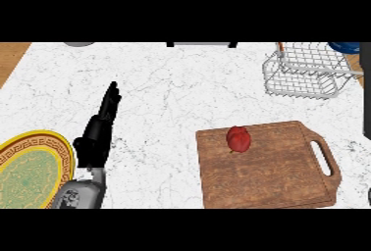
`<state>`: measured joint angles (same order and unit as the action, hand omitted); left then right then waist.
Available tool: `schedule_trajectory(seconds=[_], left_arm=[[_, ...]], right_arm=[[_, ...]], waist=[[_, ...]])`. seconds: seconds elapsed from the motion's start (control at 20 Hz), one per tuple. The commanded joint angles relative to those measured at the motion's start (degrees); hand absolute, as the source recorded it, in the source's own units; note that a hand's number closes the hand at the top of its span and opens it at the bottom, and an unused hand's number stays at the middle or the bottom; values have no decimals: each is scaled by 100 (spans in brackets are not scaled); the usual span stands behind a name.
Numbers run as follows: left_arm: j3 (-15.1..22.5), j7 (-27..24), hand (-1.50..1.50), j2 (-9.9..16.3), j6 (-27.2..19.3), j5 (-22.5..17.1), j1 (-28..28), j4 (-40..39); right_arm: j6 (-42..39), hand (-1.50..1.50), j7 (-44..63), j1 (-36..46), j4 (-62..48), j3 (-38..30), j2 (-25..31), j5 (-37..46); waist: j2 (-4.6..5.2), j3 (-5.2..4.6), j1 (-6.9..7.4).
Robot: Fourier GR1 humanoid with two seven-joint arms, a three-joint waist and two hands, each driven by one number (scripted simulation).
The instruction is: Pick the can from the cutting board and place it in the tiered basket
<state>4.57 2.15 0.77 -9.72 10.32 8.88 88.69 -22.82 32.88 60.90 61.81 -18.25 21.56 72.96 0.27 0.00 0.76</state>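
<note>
A wooden cutting board [275, 181] with a handle slot on its right side lies on the marble counter at the lower right. One small red rounded object [238, 138], the can by the task's name, lies near the board's far left corner. The wire tiered basket [308, 73] stands at the far right, beyond the board, and looks empty. My left hand [94, 142] is open at the left, fingers straight and pointing away from me. It lies well left of the board and touches nothing on it. My right hand does not show.
A yellow and green patterned plate [29, 171] sits at the lower left, right beside my left forearm. A blue object [346, 47] shows behind the basket. A dark strip [366, 122] runs along the right edge. White marble [181, 93] stretches between hand and basket.
</note>
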Motion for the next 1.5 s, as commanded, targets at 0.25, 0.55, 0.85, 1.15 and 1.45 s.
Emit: schedule_trajectory(seconds=[0.25, 0.55, 0.85, 1.15, 1.45], left_arm=[[-65, 129, 0, 140, 164, -123, -140, 345], [-58, 163, 0, 90, 4, -17, -4, 165], [-231, 215, 0, 180, 79, -164, -38, 199], [-55, -101, 0, 66, -11, -66, -459, 144], [-174, 142, 0, 102, -42, -88, -206, 179]], right_arm=[[1020, -150, -73, 2, -557, -1138, -149, -1033], [1848, -150, -111, 301, -456, -1724, 40, -1545], [2025, -150, 288, -414, 213, -2249, 454, -1817], [1204, -150, 389, -1327, 1459, -3304, 836, -2929], [71, -150, -312, -3021, 2700, -4459, 820, -4236]], waist=[[-13, 3, 7], [-16, 3, -25], [-49, 2, -151], [-91, 2, -270], [-88, 4, -338]])
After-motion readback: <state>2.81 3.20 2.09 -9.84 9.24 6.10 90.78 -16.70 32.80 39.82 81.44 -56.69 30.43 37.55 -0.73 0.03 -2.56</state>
